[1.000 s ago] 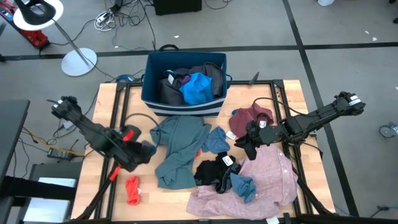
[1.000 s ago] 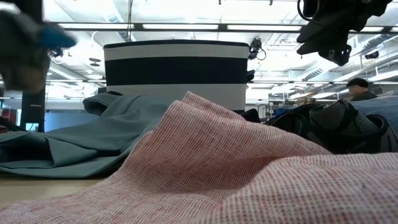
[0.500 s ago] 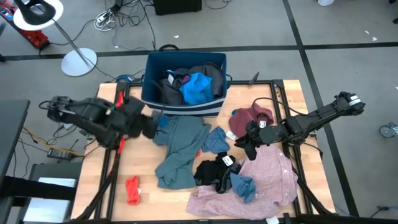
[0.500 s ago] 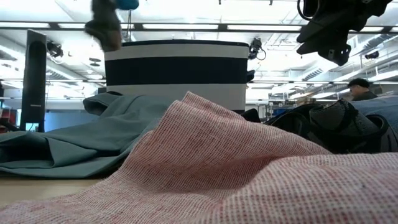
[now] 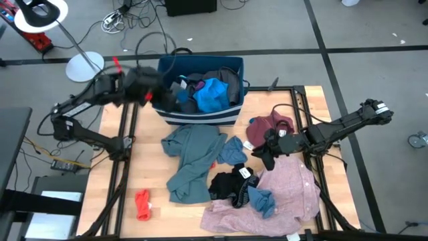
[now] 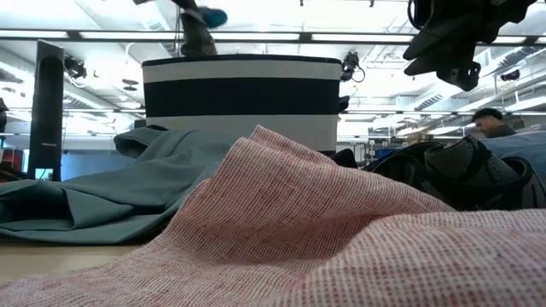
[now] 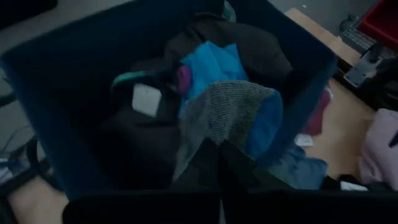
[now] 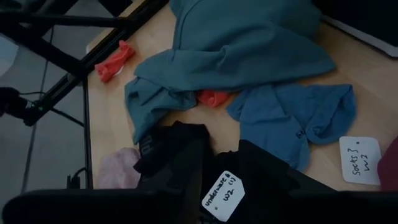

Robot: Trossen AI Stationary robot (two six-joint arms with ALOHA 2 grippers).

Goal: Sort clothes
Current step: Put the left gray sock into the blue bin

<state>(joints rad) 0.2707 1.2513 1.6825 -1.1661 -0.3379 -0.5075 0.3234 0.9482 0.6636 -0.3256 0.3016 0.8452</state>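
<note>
Clothes lie in two groups: some fill the dark blue bin (image 5: 198, 114) at the far edge of the table (image 5: 147, 181), the rest are spread over the wood in front of it. In the bin a bright blue piece (image 5: 212, 95) sits on top of black and dark grey garments (image 5: 226, 80). The left gripper (image 5: 160, 96) hangs over the bin's left rim, its fingers pinched together on a grey knit and blue piece (image 7: 227, 115) that dangles above the bin's contents in the left wrist view. On the table, a teal-grey shirt (image 5: 190, 157) lies just in front of the bin, a blue piece (image 5: 233, 151) touching its right side and a black garment (image 5: 229, 185) below that. A large pink shirt (image 5: 284, 191) covers the near right corner, with a small blue-grey piece (image 5: 261, 199) lying on it. A maroon garment (image 5: 267, 125) lies right of the bin, near the pink shirt's far edge. A small red piece (image 5: 142, 204) lies alone, well apart, at the near left. The right gripper (image 5: 267, 151) hovers over the black garment and the pink shirt's edge, fingers partly spread with nothing between them.
</note>
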